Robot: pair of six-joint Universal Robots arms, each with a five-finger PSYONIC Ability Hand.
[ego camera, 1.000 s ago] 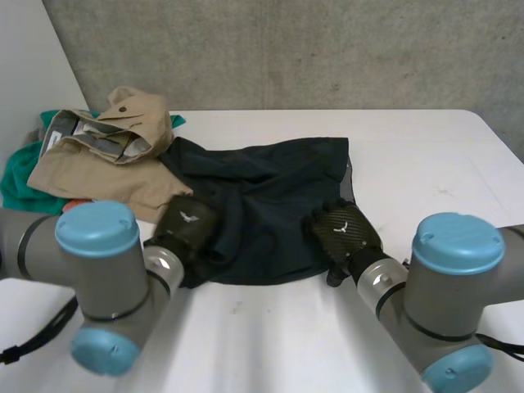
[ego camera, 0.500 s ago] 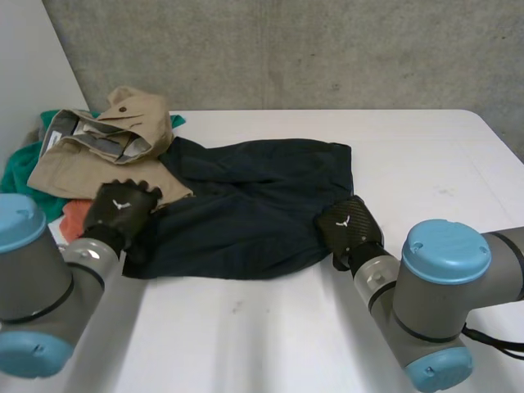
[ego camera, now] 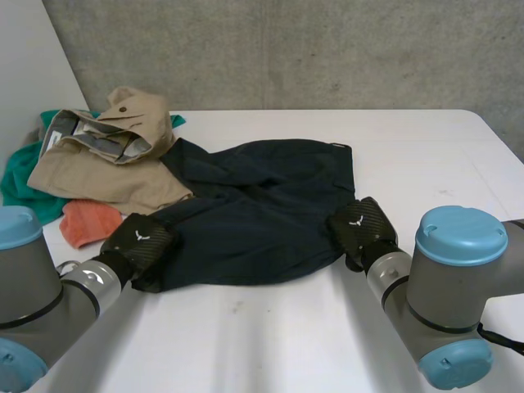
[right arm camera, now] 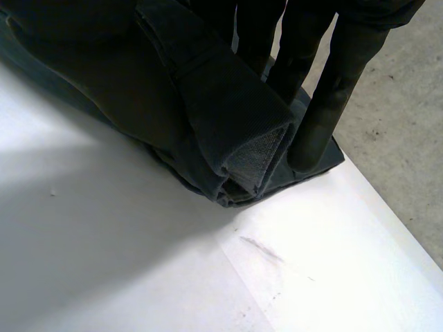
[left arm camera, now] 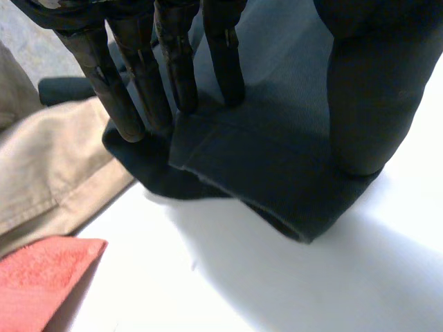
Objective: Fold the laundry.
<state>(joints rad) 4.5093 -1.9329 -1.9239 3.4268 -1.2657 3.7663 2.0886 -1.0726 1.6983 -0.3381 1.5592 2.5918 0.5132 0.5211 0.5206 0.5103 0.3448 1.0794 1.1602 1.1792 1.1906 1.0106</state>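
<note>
Dark navy shorts (ego camera: 262, 205) lie spread across the middle of the white table (ego camera: 426, 155). My left hand (ego camera: 137, 240) rests on their near left corner. In the left wrist view its straight fingers (left arm camera: 138, 90) press down on the folded corner (left arm camera: 277, 159), and the thumb stands apart at the cloth's edge. My right hand (ego camera: 360, 228) is at the near right corner. In the right wrist view its fingers (right arm camera: 332, 90) are closed on a bunched fold of the shorts (right arm camera: 208, 104).
Beige trousers (ego camera: 106, 155) are heaped at the back left, on a teal cloth (ego camera: 16, 176). A coral cloth (ego camera: 90, 219) lies just left of my left hand, also by its fingers (left arm camera: 41, 270). Bare table runs along the front and to the right.
My left hand has come from beside the beige trousers to the shorts' near left corner. My right hand has closed on the near right corner. The shorts lie wider and flatter.
</note>
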